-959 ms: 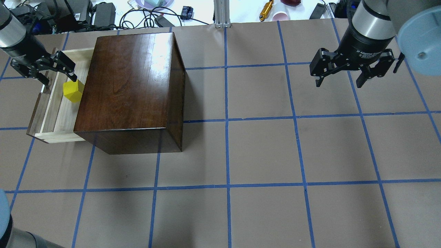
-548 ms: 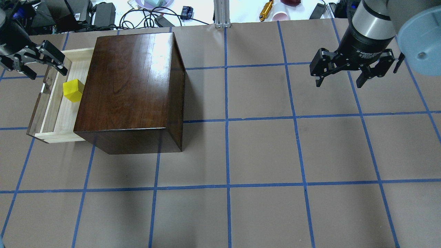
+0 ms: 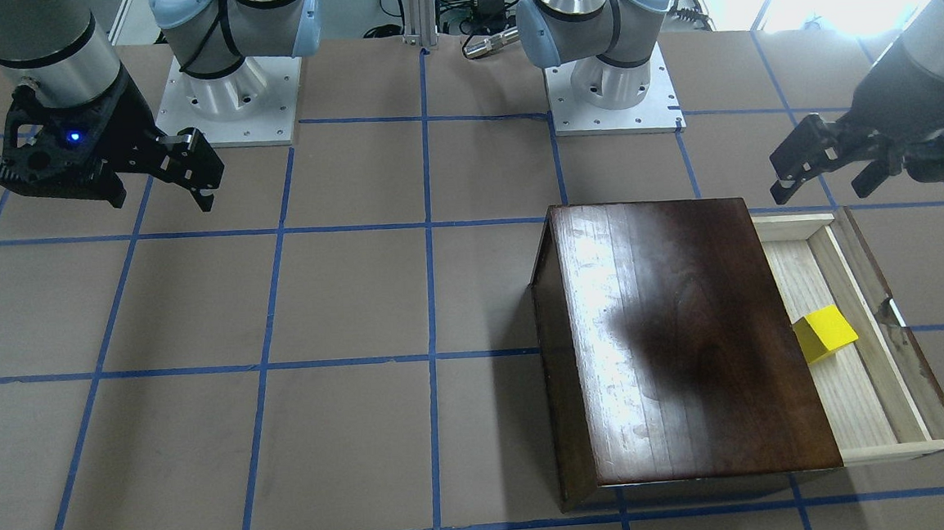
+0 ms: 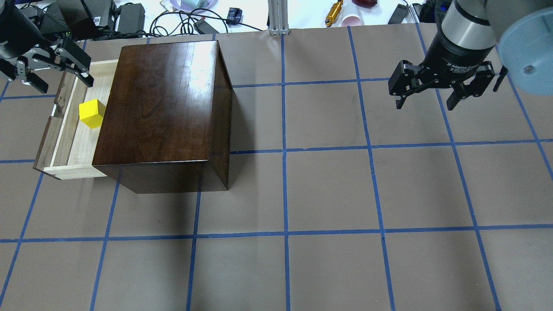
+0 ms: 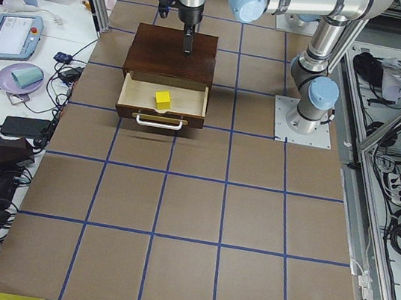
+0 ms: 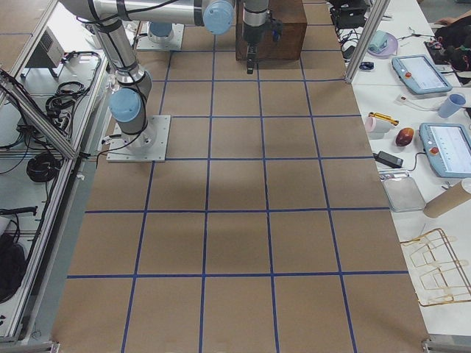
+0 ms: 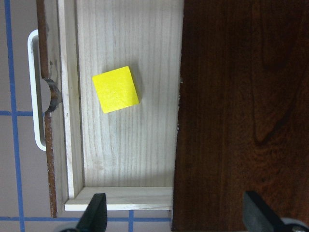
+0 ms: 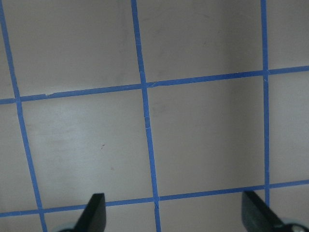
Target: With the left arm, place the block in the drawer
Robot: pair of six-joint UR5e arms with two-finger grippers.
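Block [image 4: 91, 113] lies loose on the floor of the open drawer [image 4: 71, 142], at the left of the overhead frame; the placement looks done.

At upper left the left gripper [image 4: 66, 86] hangs above the drawer's far end, claw spread wide and holding nothing. My call for the exit: lift straight up, keep the fingers apart, and stay off the drawer's side wall, its dark front panel and its white handle [image 7: 34, 89], so the block isn't nudged. The block rests close beside the wooden box [image 4: 164, 112], tilted a little against the grain in the wrist view. Far over at upper right, the right gripper [image 4: 425, 107] hovers over bare taped table, claw wide and empty too. White lettering [image 4: 464, 67] on its body starts "2F Adaptive"; the rest is too small to read.
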